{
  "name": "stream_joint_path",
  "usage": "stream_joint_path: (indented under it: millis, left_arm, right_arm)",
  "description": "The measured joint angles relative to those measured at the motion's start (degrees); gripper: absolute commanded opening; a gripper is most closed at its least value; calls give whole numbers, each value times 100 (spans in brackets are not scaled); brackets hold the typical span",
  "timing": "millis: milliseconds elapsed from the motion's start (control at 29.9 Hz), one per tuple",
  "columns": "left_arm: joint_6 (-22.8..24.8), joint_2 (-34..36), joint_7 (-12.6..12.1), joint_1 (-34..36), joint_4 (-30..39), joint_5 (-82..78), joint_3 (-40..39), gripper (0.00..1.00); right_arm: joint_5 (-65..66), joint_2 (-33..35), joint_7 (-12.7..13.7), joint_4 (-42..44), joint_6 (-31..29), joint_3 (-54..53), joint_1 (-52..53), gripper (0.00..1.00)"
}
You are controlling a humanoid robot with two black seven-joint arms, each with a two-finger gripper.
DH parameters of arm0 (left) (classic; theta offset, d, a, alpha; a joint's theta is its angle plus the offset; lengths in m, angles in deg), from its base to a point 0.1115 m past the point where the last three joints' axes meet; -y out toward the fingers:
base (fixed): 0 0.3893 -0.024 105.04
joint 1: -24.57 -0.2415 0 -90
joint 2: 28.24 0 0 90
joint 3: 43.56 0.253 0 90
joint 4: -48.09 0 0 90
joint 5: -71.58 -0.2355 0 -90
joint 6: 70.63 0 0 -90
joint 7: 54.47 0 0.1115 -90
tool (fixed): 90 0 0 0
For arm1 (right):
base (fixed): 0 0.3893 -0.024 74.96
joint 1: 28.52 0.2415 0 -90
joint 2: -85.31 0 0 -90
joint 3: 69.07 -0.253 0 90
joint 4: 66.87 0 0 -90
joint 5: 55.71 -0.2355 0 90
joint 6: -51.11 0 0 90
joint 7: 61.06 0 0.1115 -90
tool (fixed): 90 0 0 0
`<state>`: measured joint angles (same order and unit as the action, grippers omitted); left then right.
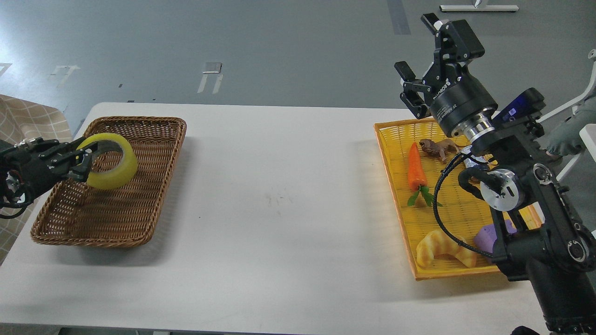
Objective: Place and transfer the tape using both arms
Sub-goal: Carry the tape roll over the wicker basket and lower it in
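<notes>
The yellow tape roll (114, 167) is held on edge over the middle of the brown wicker basket (153, 200) at the left. My left gripper (84, 160) comes in from the left edge and is shut on the roll's left rim, one finger through the core. I cannot tell whether the roll touches the basket floor. My right gripper (421, 60) is raised above the far corner of the yellow tray (396, 186); its fingers are spread and hold nothing.
The yellow tray at the right holds a carrot (416, 172), a small brown animal figure (437, 148), a croissant (444, 249) and a purple object (489, 235). My right arm's elbow (505, 193) hangs over the tray. The white table (279, 209) lies between basket and tray.
</notes>
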<state>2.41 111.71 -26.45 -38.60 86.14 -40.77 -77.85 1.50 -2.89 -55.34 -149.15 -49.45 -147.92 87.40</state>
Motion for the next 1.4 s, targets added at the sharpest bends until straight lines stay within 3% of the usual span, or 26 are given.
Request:
stream_joint_path:
  millis: [67,134,167,702,1037,1170,1338,1404]
  left_arm:
    - [-2,-36,0,0,-125,17,1,36]
    - [-15,-101,0,0,-203,33,0,92]
    - [-30,-130,0,1,-220,59,0,95]
    - [-50,-247,-3,128,-206,1639,111,98]
    - [194,-1118,-4,1369,-56,3457,90,98]
    - [559,-1396,-56,1579,556,4627,59,98]
    - [761,-1421,-676,1651,2129,6710,-2,98]
    - [773,-1409,-798,1708,2849,7372,-74,98]
  right_arm:
    - [0,7,0,-5,0,1,-20,100]
    - [0,15,0,-12,0,1,-38,100]
    - [0,16,0,-13,0,1,-43,100]
    - [0,17,0,-16,0,2,-69,100]
    - [42,6,-2,-17,2,66,10,100]
    - [72,25,-8,-17,2,95,25,100]
    - [87,42,-9,-17,2,98,88,100]
    - [88,41,-12,-19,3,98,126,100]
